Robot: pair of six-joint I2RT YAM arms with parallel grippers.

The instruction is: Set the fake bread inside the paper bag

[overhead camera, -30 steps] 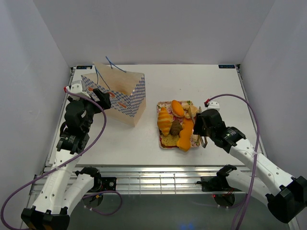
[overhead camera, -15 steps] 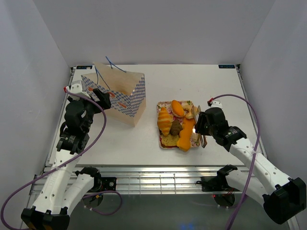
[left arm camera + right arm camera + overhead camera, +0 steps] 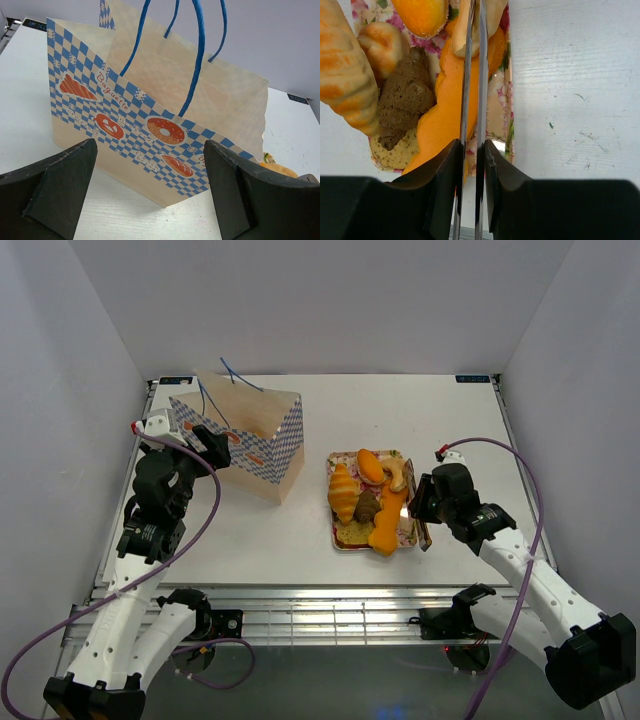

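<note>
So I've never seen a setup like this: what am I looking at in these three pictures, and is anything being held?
A robot's left arm and right arm sit at the near edge of a table. The wide picture looks down from above; the other two come from a camera on each wrist. On the table are a checkered paper bag and a floral tray piled with fake bread. The left gripper is open, facing the bag and holding nothing. The right gripper is shut on thin metal tongs, which lie against a pale bread piece.
</note>
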